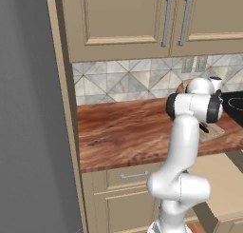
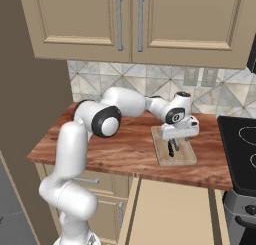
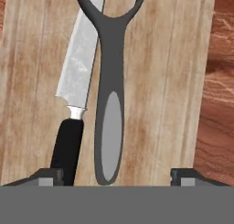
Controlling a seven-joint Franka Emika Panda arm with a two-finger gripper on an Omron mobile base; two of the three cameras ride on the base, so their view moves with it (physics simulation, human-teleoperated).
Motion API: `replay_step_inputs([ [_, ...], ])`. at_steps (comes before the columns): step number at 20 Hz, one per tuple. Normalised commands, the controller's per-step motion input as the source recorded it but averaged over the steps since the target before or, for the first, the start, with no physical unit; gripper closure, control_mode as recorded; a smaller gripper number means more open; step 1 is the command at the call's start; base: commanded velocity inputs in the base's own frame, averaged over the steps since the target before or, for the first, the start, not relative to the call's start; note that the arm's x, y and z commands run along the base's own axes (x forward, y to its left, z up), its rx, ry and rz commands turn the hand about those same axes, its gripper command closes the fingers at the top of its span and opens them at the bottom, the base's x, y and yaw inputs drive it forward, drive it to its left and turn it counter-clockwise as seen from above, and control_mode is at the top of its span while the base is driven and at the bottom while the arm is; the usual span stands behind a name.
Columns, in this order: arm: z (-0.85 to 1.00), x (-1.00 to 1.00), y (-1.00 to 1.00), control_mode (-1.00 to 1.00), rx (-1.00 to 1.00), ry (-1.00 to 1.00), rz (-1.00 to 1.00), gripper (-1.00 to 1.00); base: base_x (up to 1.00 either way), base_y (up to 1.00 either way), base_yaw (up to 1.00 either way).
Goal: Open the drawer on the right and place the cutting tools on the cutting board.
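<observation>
Wooden cutting board [image 3: 151, 81], pincer [image 3: 117, 175] above

White arm [image 1: 182, 146] rises lower right, bends over reddish-brown counter [image 1: 123, 132]. Dark-jointed elbow [image 1: 194, 107] blocks most of cutting board [image 1: 212, 131]; pale corner pokes out by counter's front edge, dark bit on it, too small to tell. Narrow drawer front with silver bar handle [image 1: 134, 175] below counter. Open drawer [image 1: 223, 179] juts out right. 2 upper cabinet handles [image 1: 175, 20]. Black cooktop [image 1: 233, 103] far right.
</observation>
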Motion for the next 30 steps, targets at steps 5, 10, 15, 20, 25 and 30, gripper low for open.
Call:
replay_step_inputs([
  [5,0.41,-0.70,0.23,-1.00,0.09,-0.23,0.00,-1.00,0.00,0.00,0.00],
  [10,0.34,-1.00,0.93,-1.00,0.00,-0.29,0.00,-1.00,0.00,0.00,0.00],
  [15,0.22,-1.00,1.00,-1.00,0.00,-0.31,0.00,-1.00,0.00,0.00,0.00],
  [20,0.19,-1.00,1.00,-1.00,0.00,-0.15,0.00,-1.00,0.00,0.00,0.00],
  [25,0.21,-1.00,1.00,-1.00,0.00,-0.13,0.00,-1.00,0.00,0.00,0.00],
  [30,0.21,-0.98,1.00,-1.00,0.00,-0.21,0.00,-1.00,0.00,0.00,0.00],
])
